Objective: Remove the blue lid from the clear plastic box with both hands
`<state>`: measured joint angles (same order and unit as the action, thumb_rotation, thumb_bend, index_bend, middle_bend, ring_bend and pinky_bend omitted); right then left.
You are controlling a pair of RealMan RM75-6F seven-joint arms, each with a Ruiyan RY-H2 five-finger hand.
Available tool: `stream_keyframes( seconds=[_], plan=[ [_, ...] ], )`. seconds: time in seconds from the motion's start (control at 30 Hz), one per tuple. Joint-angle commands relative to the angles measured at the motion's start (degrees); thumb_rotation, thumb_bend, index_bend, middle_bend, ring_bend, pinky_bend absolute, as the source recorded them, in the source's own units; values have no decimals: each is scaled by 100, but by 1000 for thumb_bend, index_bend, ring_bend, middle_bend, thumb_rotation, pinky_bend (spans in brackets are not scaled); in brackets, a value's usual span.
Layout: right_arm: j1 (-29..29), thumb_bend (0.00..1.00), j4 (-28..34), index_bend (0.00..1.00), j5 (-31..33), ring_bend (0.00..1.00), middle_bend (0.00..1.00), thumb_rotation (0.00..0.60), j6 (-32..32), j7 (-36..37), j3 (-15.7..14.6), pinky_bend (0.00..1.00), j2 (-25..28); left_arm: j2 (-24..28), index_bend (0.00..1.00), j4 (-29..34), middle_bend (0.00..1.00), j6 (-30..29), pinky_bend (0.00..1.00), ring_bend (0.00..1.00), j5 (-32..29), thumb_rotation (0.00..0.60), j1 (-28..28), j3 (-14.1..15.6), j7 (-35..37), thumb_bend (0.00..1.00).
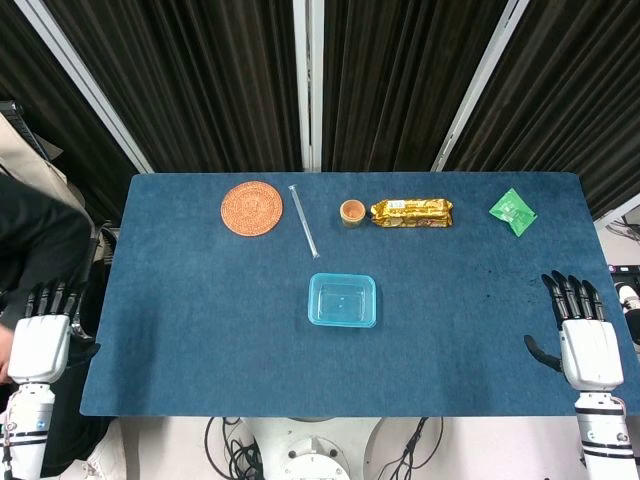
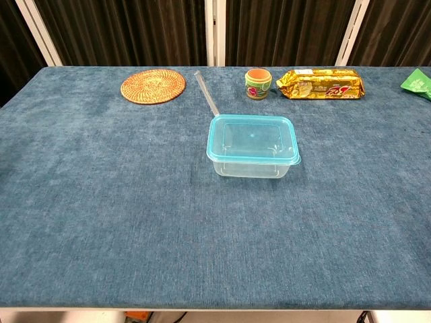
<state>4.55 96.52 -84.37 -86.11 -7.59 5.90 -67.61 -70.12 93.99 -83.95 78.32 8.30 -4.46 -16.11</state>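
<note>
The table (image 1: 200,330) wears a blue cloth. Midway between both sets of fingers sits the clear box (image 2: 252,165), blue lid (image 2: 254,138) on. Beyond it, along the far edge: woven coaster (image 1: 252,208), clear rod (image 1: 304,220), small cup (image 1: 352,212), gold packet (image 1: 412,212), green packet (image 1: 513,211).

Box (image 2: 254,165) sides open; glass rod (image 2: 207,93) just behind, cup (image 2: 258,83) beyond

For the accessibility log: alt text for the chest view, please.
A clear plastic box with its blue lid still on sits mid-table on blue cloth; no hand is in this view. Along the far edge lie a round woven coaster, a thin clear rod, a small painted cup and a gold snack packet.
</note>
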Motion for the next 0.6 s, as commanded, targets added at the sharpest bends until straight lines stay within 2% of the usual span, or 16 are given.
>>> stream_keyframes(
  seconds=[0.03, 0.2, 0.4, 0.5, 0.6],
  plan=[
    [46, 146, 10, 0, 19, 0, 55, 600, 55, -39, 20, 0, -7, -39, 140, -22, 26, 30, 34, 0, -43, 600, 23, -29, -20, 0],
    [113, 146, -20, 0, 30, 0, 50, 600, 99, -59, 54, 0, -90, -44, 140, -11, 26, 114, 34, 0, -76, 600, 76, -70, -7, 0],
    [75, 146, -44, 0, -31, 0, 30, 600, -53, -7, 70, 0, -105, -13, 140, 133, 26, 252, 36, 0, 161, 600, 344, -223, 112, 0],
    [48, 146, -49, 0, -169, 0, 20, 600, -201, 49, 72, 0, -87, 5, 140, 278, 26, 594, 41, 0, 449, 600, 706, -297, 208, 0],
    [26, 147, 22, 0, -295, 0, 20, 600, -332, 3, 82, 0, 3, -87, 140, 381, 26, 1184, 43, 0, 789, 600, 1296, -421, 354, 0]
  ],
)
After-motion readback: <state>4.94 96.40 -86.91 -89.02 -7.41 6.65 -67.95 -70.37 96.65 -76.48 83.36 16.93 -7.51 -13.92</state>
